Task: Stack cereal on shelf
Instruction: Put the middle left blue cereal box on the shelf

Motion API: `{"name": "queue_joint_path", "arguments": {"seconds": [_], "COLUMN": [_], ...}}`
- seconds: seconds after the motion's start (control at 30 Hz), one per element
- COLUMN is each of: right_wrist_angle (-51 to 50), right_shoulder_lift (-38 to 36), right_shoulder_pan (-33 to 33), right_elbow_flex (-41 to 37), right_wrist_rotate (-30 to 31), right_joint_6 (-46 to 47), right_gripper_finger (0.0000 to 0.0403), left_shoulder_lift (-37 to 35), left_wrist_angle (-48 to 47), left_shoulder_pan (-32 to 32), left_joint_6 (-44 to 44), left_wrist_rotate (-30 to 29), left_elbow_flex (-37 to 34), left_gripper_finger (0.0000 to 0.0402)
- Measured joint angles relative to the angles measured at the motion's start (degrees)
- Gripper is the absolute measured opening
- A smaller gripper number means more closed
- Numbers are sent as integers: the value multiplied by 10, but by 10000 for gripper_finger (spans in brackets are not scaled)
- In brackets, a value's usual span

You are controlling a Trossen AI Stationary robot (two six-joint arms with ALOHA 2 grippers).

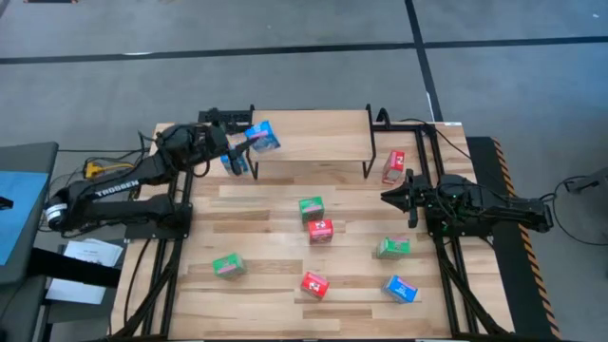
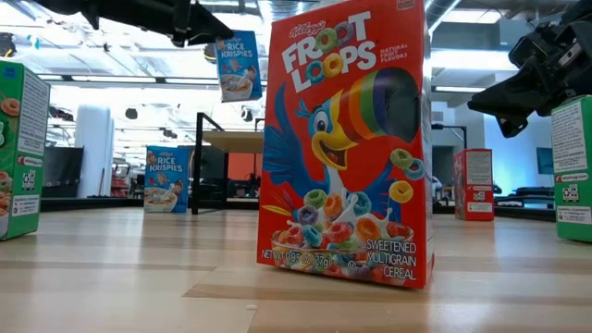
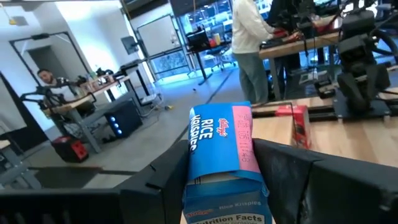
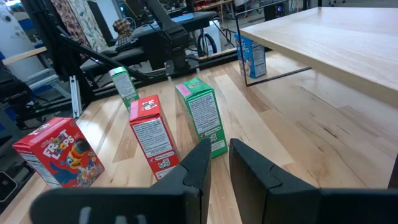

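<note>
A blue cereal box (image 1: 264, 136) hangs in the air over the left end of the light-wood shelf (image 1: 313, 133), with my left gripper (image 1: 243, 142) shut on it. In the low view this box (image 2: 238, 67) shows high up. A second blue box (image 1: 233, 162) stands on the table by the shelf's left leg. Red, green and blue boxes stand scattered on the planks, among them a green one (image 1: 311, 206) and a red one (image 1: 320, 229). My right gripper (image 1: 388, 197) waits part open at the table's right, with nothing in it. My left gripper pinches the blue box between its two fingers (image 3: 166, 177), on two opposite sides of the box's near end (image 3: 217, 186). The fingers come level from the table's left. The box is lifted clear, sticks out past the fingers and is tilted.
A red box (image 1: 393, 167) stands by the shelf's right leg. Near the table's front edge stand a green box (image 1: 228, 265), a red one (image 1: 314, 283) and a blue one (image 1: 401, 288); another green one (image 1: 392, 248) is near the right arm. The shelf top is bare wood.
</note>
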Motion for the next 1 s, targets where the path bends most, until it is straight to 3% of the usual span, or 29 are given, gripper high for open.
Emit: {"name": "queue_joint_path", "arguments": {"seconds": [0.3, 0.57, 1.0], "right_wrist_angle": [0, 0, 0], "right_shoulder_lift": [0, 0, 0], "right_shoulder_pan": [0, 0, 0], "right_elbow_flex": [0, 0, 0], "right_wrist_rotate": [0, 0, 0], "right_joint_6": [0, 0, 0], "right_gripper_finger": [82, 82, 82], "left_shoulder_lift": [101, 200, 281], "left_wrist_angle": [-84, -152, -151], "left_shoulder_pan": [96, 175, 262], "left_joint_6": [11, 11, 64], "left_wrist_rotate": [85, 194, 326], "left_elbow_flex": [127, 230, 270], "left_gripper_finger": [155, 155, 155]}}
